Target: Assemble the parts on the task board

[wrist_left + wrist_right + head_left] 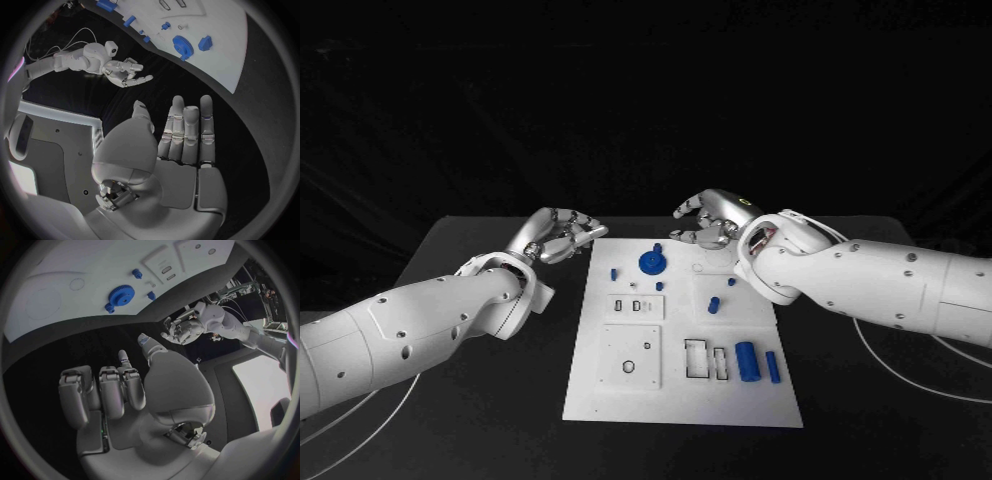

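My left hand (pixel 178 145) lay open and empty off the task board (pixel 678 400); right hand (pixel 713 220) half-curled, holding nothing, above its far edge. Blue gear (pixel 651 263) sat nearby. Risk: curled fingers knocking loose parts (pixel 759 362).

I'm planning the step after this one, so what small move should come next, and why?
Probably bring the right hand down toward the blue gear on the task board: both hands hover empty, the right near the board's far edge, the left off its far-left corner.

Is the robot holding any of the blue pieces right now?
No. The left robot hand and right robot hand both hold nothing. The blue gear sits on the board.
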